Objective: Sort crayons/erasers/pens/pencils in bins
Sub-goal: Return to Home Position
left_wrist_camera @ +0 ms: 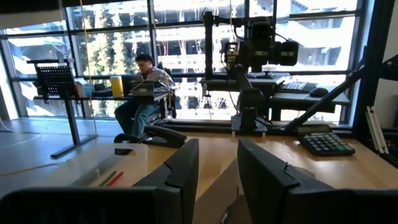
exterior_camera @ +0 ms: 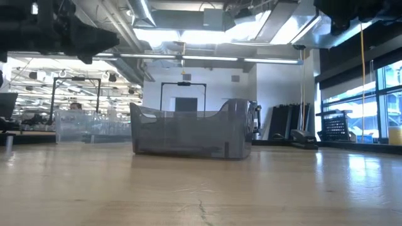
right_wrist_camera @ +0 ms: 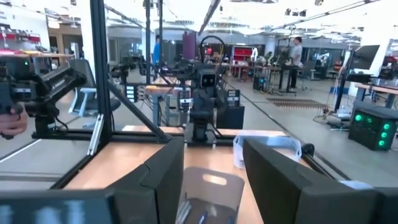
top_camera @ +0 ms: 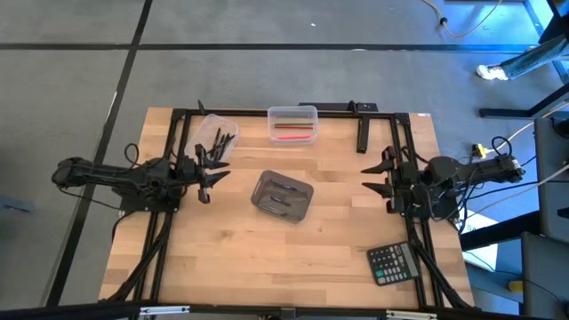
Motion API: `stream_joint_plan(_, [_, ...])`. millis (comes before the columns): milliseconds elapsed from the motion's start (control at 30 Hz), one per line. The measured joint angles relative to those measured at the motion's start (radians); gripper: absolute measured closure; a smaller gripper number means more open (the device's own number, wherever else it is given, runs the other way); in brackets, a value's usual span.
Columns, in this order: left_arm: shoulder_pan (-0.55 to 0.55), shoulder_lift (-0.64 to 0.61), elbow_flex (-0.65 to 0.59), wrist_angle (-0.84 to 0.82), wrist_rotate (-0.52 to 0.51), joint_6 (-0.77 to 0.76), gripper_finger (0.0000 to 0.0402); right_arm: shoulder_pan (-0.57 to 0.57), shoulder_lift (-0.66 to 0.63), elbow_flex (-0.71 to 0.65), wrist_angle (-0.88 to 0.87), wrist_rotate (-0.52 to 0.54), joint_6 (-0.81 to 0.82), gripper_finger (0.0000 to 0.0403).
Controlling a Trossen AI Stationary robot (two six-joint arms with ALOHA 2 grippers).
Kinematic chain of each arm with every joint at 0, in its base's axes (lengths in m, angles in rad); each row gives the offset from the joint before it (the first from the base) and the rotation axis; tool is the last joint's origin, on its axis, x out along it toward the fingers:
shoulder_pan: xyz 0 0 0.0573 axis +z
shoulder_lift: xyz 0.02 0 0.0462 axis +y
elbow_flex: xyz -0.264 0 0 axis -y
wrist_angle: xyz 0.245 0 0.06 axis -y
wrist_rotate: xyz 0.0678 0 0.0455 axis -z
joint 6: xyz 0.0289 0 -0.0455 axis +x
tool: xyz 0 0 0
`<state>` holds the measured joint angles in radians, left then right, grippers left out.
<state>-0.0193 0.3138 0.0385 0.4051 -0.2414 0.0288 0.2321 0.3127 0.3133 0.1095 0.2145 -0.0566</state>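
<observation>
While both arms wait at the sides of the table [top_camera: 338,240], left end effector [top_camera: 207,171]: released, empty, nothing left to carry.
Left clear bin [top_camera: 229,121]: dark sticks [top_camera: 220,140] kept together.
Grey bin [top_camera: 304,206]: centre, bluish sticks [top_camera: 286,188] inside.
Back clear bin [top_camera: 292,110]: red sticks [top_camera: 293,133].
Right end effector [top_camera: 377,175]: released, empty.
Progress: no sticks loose; sorting looks done.

Left hand [left_wrist_camera: 217,150] fingers apart; calculator [left_wrist_camera: 326,143] beyond.
</observation>
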Motion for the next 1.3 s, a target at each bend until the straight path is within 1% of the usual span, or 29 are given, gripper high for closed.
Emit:
stream_joint_plan(100, [0.000,-0.030,-0.031,0.015,0.000,0.000,0.0299,0.000,-0.026,-0.039,0.004,0.008,0.000,0.0232])
stream_joint_plan(233, [-0.003,-0.055,-0.031,0.006,0.018,0.009,0.0299,0.000,-0.045,-0.098,0.021,0.053,0.028,0.0232])
stream_joint_plan(500, [-0.008,-0.122,-0.031,0.007,0.033,0.041,0.0299,-0.032,-0.059,-0.152,0.058,0.054,0.052,0.0232])
stream_joint_plan(633, [-0.009,-0.161,-0.031,0.006,0.131,0.046,0.0299,-0.033,-0.070,-0.206,0.127,0.054,0.051,0.0238])
stream_joint_plan(767, [-0.009,-0.194,-0.031,-0.025,0.147,0.052,0.0299,-0.033,-0.112,-0.262,0.155,0.054,0.049,0.0259])
stream_joint_plan(867, [-0.008,-0.218,-0.031,-0.064,0.116,0.053,0.0299,-0.033,-0.160,-0.269,0.139,0.054,0.025,0.0272])
stream_joint_plan(1000, [-0.008,-0.270,-0.031,-0.114,0.107,0.054,0.0299,-0.033,-0.238,-0.232,-0.007,0.054,0.001,0.0280])
stream_joint_plan(1100, [-0.008,-0.314,-0.030,-0.148,0.107,0.057,0.0299,-0.033,-0.306,-0.216,-0.066,0.054,-0.002,0.0281])
stream_joint_plan(1300, [-0.008,-0.312,-0.030,-0.172,0.091,0.083,0.0299,-0.034,-0.310,-0.228,-0.082,0.055,0.021,0.0281])
